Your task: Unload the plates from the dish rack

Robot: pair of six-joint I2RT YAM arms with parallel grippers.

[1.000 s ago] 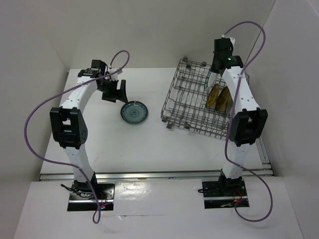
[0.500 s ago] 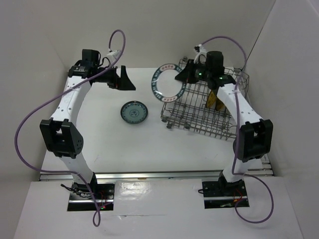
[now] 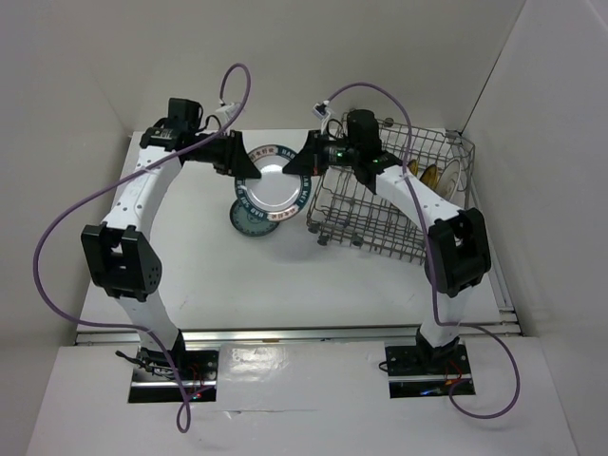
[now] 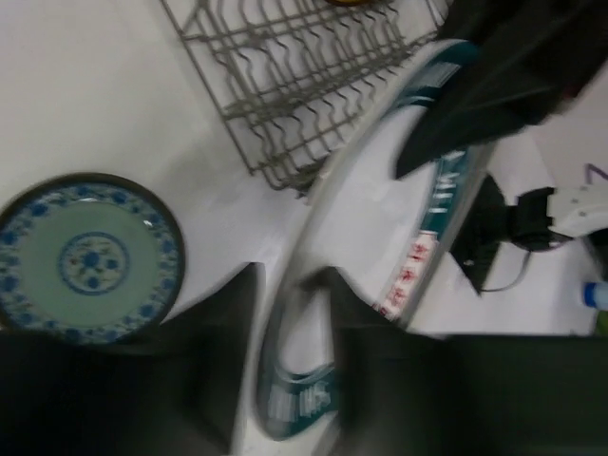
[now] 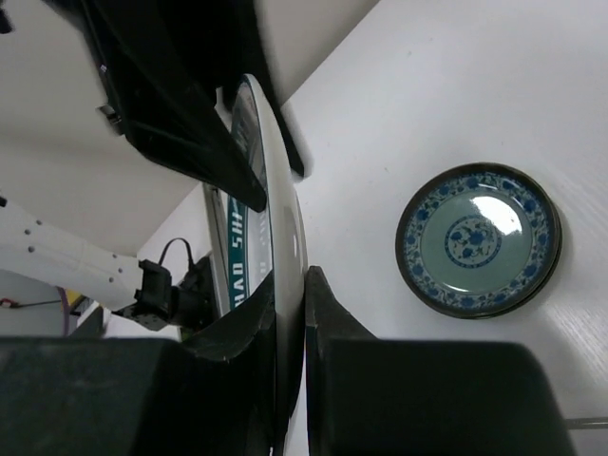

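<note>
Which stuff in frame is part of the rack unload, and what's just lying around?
Job: white teal-rimmed plate, clamped by right gripper, left gripper astride its rim; teal patterned plate on the table; dish rack; amber plates in it.
Lying about: nothing loose; only the arms' purple cables.

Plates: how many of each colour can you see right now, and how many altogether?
Teal patterned plate: 1
White plate with teal rim: 1
Amber plates: 2
Pale whitish plate: 1
Total: 5 that can be made out
</note>
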